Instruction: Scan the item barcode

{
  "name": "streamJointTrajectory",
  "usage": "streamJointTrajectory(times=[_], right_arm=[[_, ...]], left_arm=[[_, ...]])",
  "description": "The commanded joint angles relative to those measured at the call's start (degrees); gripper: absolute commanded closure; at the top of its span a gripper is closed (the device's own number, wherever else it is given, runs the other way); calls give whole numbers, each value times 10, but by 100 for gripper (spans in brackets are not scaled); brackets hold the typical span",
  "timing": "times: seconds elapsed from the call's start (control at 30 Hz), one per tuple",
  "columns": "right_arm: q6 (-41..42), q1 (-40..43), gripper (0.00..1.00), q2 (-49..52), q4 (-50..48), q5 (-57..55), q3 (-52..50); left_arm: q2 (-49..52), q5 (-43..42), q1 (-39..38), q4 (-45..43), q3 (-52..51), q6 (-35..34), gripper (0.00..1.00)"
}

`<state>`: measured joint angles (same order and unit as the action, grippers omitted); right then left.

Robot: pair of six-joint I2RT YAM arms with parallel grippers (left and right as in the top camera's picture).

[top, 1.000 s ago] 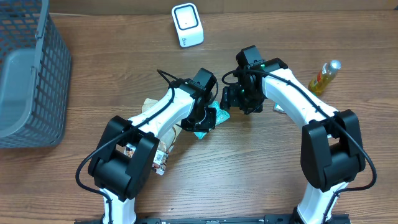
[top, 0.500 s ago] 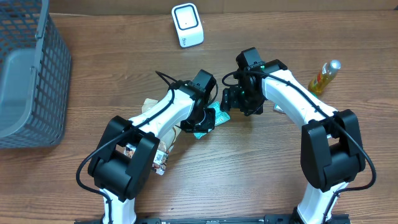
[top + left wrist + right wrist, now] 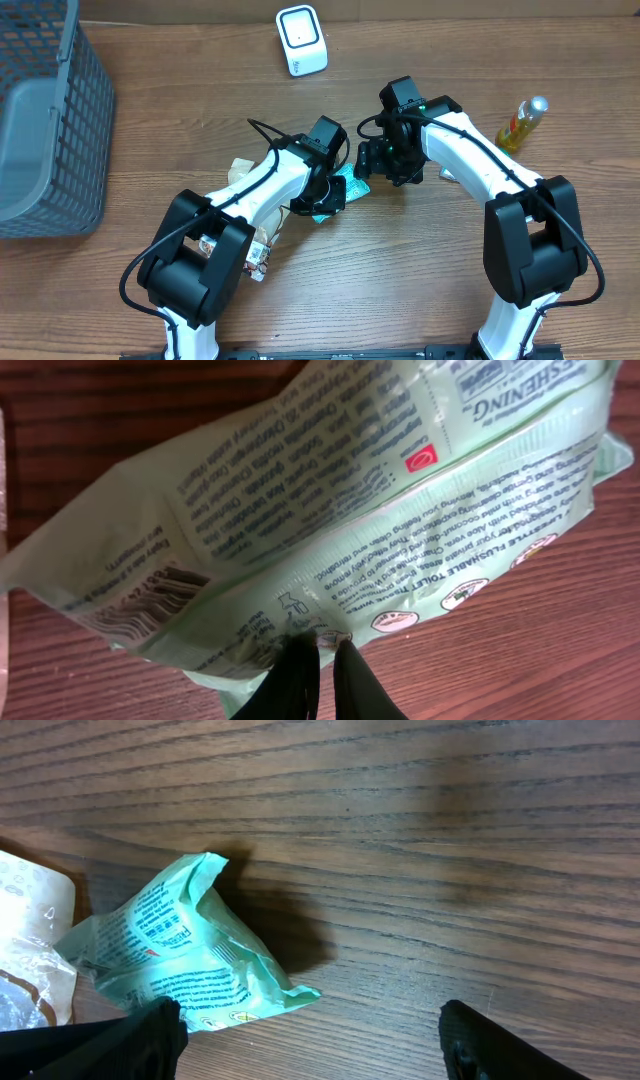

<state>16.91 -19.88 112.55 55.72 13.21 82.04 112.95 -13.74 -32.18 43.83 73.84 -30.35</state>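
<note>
A pale green wipes packet (image 3: 330,510) lies on the wooden table, its barcode (image 3: 140,600) on the face toward the left wrist camera. My left gripper (image 3: 322,660) is shut on the packet's lower seam, the two black fingers almost touching. From overhead the packet (image 3: 352,187) pokes out between the two wrists, under the left gripper (image 3: 322,197). My right gripper (image 3: 310,1040) stands wide open just beside the packet (image 3: 180,960), with nothing between its fingers (image 3: 480,1040). The white scanner (image 3: 301,40) sits at the table's far edge.
A grey mesh basket (image 3: 50,130) stands at the far left. A yellow bottle (image 3: 522,122) lies at the right. Other packets (image 3: 240,172) lie under the left arm, and one more (image 3: 258,260) lies near its base.
The left wrist has shifted very slightly; the packet and the right arm stay where they were.
</note>
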Motion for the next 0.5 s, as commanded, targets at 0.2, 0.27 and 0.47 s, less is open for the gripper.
streamJointTrajectory(times=[0.2,0.27,0.47], right_arm=[[-6,1,20,-20,-1,-2,-4],[-7,1,20,-20,-1,-2,-4],[-6,1,20,-20,0,-2,-4]], left_arm=[[2,34,-1,16,-15,-36,87],[2,35,-1,22,-15,-41,86],[22,29,-1,24,-15,-44,85]])
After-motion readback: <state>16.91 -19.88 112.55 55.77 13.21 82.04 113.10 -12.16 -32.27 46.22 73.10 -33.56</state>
